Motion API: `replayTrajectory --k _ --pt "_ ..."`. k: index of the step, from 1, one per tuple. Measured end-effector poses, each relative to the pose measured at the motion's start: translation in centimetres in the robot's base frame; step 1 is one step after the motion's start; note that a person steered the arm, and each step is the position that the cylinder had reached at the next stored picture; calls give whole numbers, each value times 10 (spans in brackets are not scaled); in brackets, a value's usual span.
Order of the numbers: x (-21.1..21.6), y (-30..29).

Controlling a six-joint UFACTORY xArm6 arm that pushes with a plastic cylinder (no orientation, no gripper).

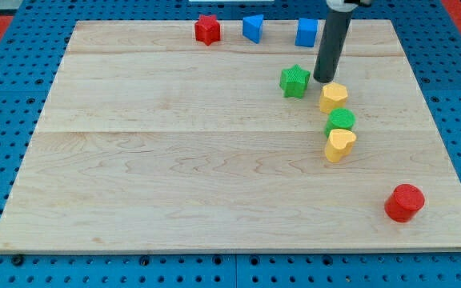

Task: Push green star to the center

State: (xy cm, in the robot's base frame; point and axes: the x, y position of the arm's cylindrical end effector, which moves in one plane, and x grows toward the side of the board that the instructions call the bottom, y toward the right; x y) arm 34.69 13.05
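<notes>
The green star (294,81) lies on the wooden board (174,160), above and to the right of the board's middle. My tip (323,80) stands just to the right of the star, a small gap from it, and just above a yellow block (333,96). The dark rod rises from the tip to the view's top.
Below the upper yellow block sit a green round block (340,122) and a second yellow block (340,145) in a column. A red star (207,30), a blue block (252,27) and a blue cube (306,32) line the top edge. A red cylinder (404,202) sits at bottom right.
</notes>
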Motion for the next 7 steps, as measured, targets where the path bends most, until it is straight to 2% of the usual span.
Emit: replayTrajectory --k 2,4,7 --pt "-14 -113" --pt "-13 -111" --pt "12 -109"
